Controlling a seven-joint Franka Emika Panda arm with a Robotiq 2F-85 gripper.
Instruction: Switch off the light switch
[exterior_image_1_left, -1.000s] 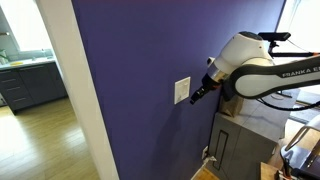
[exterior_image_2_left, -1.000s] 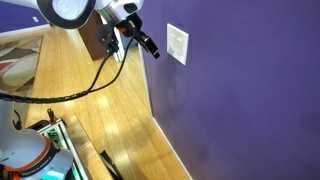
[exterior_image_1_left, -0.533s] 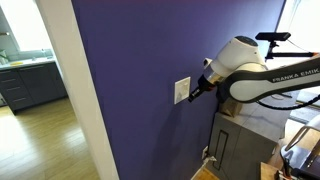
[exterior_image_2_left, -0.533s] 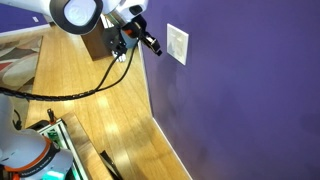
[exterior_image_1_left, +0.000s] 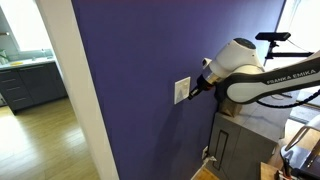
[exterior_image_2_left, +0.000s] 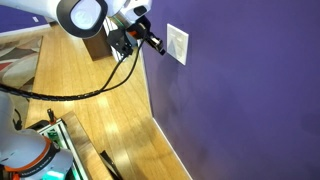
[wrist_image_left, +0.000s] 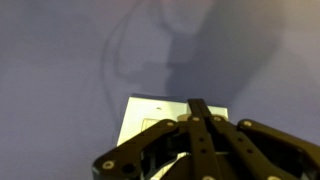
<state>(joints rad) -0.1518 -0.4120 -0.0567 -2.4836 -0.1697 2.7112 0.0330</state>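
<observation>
Closer than a second ago, your claw (exterior_image_2_left: 158, 47), fingers pressed together on nothing, sits just beside the light switch (exterior_image_2_left: 177, 44); contact unclear, flipping off likely still to do

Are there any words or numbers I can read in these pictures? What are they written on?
"FRANKA EMIKA": on the robot arm in an exterior view.
Light switch: no writing visible.
Nothing else readable.

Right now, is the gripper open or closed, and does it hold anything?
Gripper: closed, holding nothing, pointing at the switch.
</observation>
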